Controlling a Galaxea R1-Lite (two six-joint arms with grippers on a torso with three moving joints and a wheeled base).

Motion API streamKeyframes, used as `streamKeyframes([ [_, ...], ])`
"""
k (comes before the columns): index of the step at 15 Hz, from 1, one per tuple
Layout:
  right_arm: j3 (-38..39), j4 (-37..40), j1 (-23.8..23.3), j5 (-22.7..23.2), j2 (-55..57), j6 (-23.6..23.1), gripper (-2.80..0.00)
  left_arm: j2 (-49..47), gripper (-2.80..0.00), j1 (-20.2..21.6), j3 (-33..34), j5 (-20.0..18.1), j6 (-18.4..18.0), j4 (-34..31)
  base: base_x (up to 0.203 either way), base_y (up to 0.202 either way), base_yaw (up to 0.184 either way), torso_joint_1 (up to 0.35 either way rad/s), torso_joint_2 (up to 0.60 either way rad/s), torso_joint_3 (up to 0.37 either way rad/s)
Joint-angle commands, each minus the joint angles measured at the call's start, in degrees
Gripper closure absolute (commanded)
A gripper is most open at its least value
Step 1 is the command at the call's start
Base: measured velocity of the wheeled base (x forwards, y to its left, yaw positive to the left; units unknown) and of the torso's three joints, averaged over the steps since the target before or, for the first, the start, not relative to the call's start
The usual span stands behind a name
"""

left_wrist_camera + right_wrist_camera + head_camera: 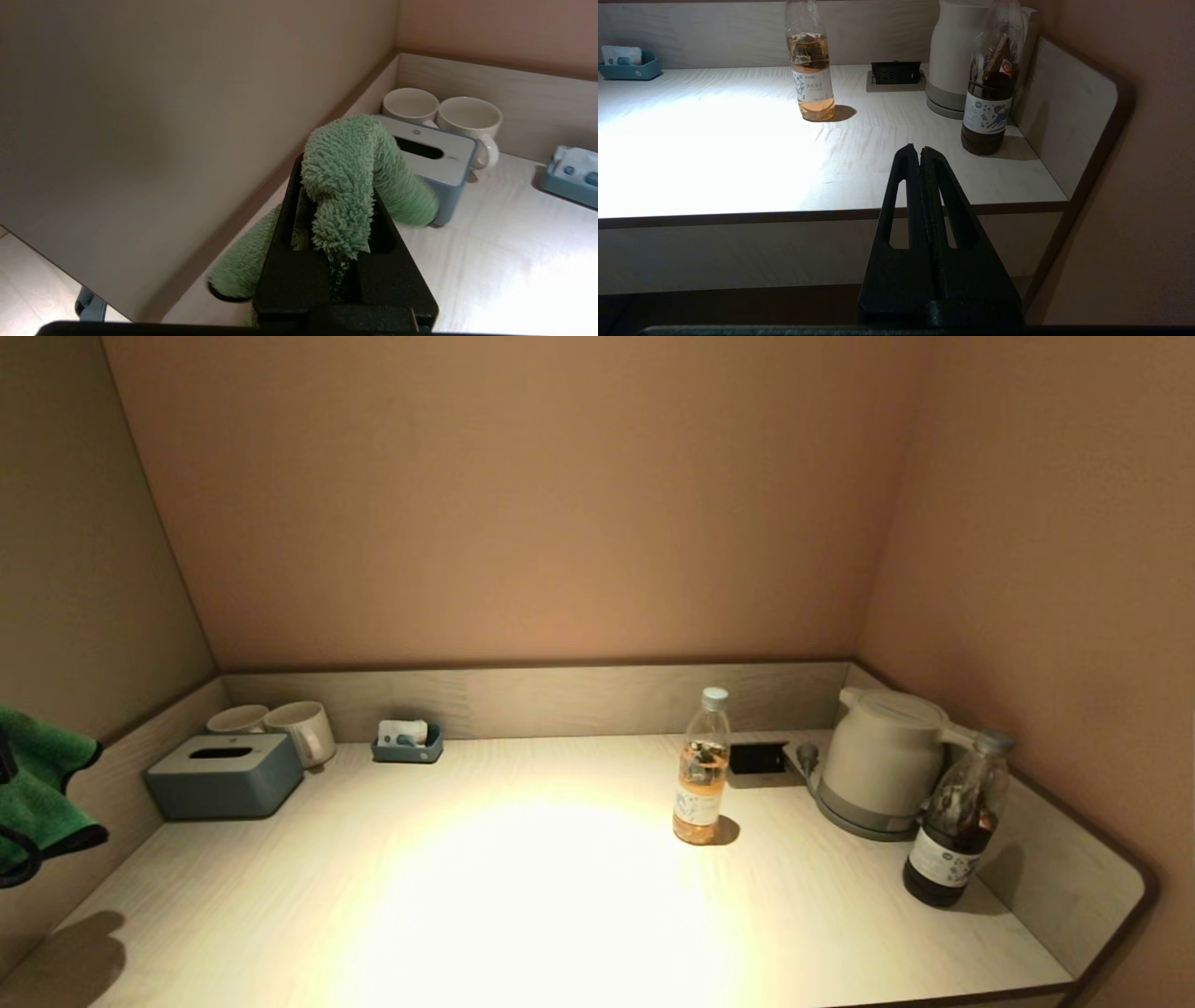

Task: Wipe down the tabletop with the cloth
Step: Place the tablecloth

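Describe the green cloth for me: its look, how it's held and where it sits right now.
The cloth is green, fluffy terry-like fabric with a dark edge trim. It is pinched between the fingers of the left gripper, bunched over their tips, with loose ends drooping on either side. In the head view it hangs at the far left, raised above the tabletop near the side wall, in front of the grey tissue box. It does not touch the tabletop yet.

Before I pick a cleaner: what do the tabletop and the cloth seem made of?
The tabletop looks like pale wood-grain laminate, matte to satin: fine streaked grain, soft glare under the lamp. The cloth, clamped in the left gripper, looks like green microfibre or fleece: dense fuzzy pile.
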State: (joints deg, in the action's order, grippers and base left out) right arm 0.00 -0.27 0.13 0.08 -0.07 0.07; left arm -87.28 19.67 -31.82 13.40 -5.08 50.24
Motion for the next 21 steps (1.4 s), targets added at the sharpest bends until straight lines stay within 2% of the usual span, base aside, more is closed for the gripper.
streamKeyframes([
  [1,0.00,0.00,-0.05,0.00,0.07,0.01,0.00,-3.71,0.00,2.29,-1.07,-0.09,0.20,0.56,0.000,0.000,0.000,0.000,0.00,0.000],
  [5,0.00,0.00,0.04,0.00,0.07,0.01,0.00,-10.29,0.00,3.49,-2.64,-0.29,0.45,2.01,0.000,0.000,0.000,0.000,0.00,0.000],
  [10,0.00,0.00,0.04,0.00,0.07,0.01,0.00,-21.68,0.00,3.89,-5.03,-0.04,0.25,10.79,0.000,0.000,0.000,0.000,0.00,0.000],
  [13,0.00,0.00,0.04,0.00,0.07,0.01,0.00,-26.13,0.00,4.22,-8.69,-0.46,0.33,11.27,0.000,0.000,0.000,0.000,0.00,0.000],
  [21,0.00,0.00,0.04,0.00,0.07,0.01,0.00,-31.61,0.00,4.23,-11.25,-0.91,0.51,11.28,0.000,0.000,0.000,0.000,0.00,0.000],
])
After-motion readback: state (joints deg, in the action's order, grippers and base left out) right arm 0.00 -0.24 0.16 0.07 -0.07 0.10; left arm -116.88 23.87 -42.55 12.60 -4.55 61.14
